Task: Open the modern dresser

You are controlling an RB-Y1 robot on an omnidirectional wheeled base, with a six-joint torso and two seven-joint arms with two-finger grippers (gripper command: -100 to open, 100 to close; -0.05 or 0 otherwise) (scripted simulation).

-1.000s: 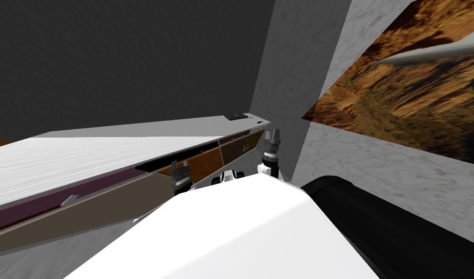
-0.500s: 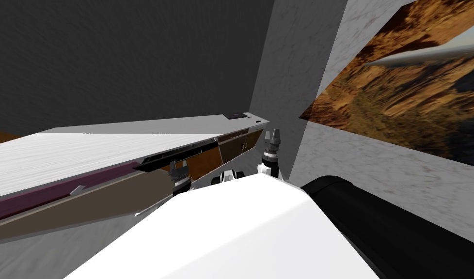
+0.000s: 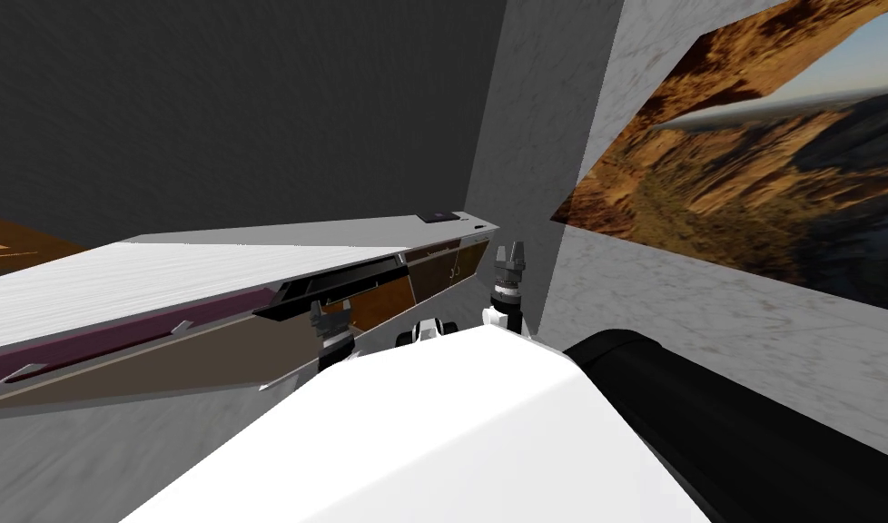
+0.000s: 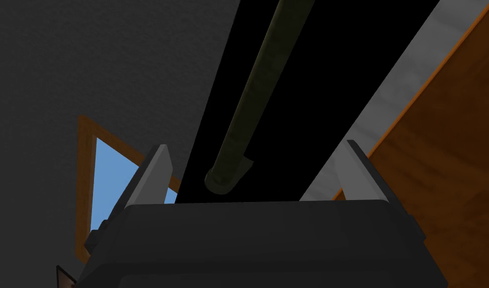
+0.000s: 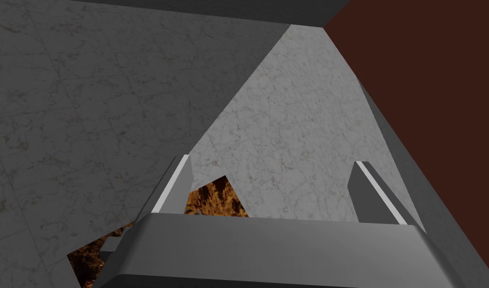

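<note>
Head view: turned a bit since a second ago, hence more sky in the canyon painting [image 3: 751, 172] on the right and a sliver of window [image 3: 15, 241] now at far left. Also got the dark drawer [image 3: 338, 289] sticking further out of the dresser [image 3: 206, 263] than before, with the left gripper [image 3: 330, 315] parked right at its front edge. Long dresser, running from near left to far middle: white top, brown wood fronts at the far end, a long taupe front [image 3: 161, 363] jutting out on the near left with a maroon strip above it.

Left wrist view: fingers [image 4: 156, 170] spread wide, dark olive handle bar [image 4: 253, 90] running between them with a gap on both sides, so gripping nothing. Black area behind the bar, brown wood panel [image 4: 448, 150] just past one finger.

Right wrist view: right gripper [image 5: 272, 160] spread wide as well, nothing in it. Overlaps the dresser's far right end in the head view, but well short of the grey wall corner [image 3: 524, 136], in open space there.
</note>
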